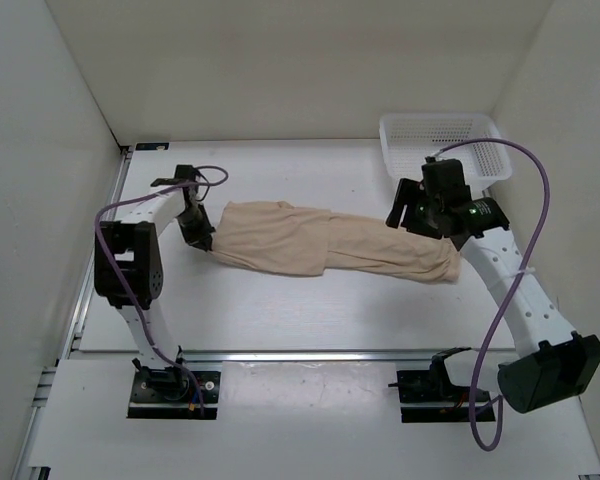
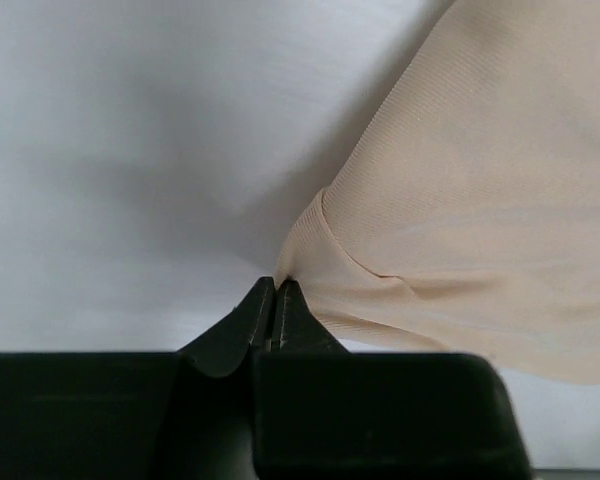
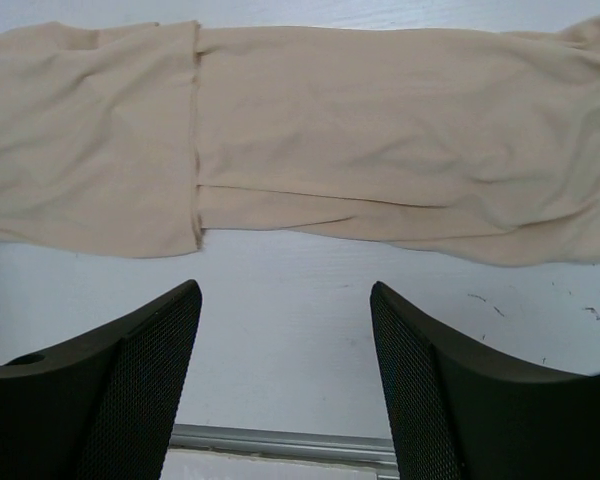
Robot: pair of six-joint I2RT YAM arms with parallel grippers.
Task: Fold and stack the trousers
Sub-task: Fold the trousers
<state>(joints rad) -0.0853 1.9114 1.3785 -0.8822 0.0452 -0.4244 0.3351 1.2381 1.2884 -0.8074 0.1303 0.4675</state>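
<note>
Tally: trousers (image 1: 330, 245), one pair, two legs. White mesh basket (image 1: 445, 140), one. Grippers, two: left gripper (image 2: 274, 300), right gripper (image 3: 284, 287), two fingers each. Purple cables (image 1: 528, 175), two. Table (image 1: 310, 315), one.

Light was bright, even and diffuse, from overhead. In the top view the white table (image 1: 280, 310) and walls (image 1: 40, 150) looked nearly washed out, with only faint, soft shadows. The left wrist view was soft and slightly blurred, a broad grey shadow lying beside the trousers (image 2: 480, 200). The right wrist view was sharp, wrinkles clear, a thin shadow along the cloth's near edge
</note>
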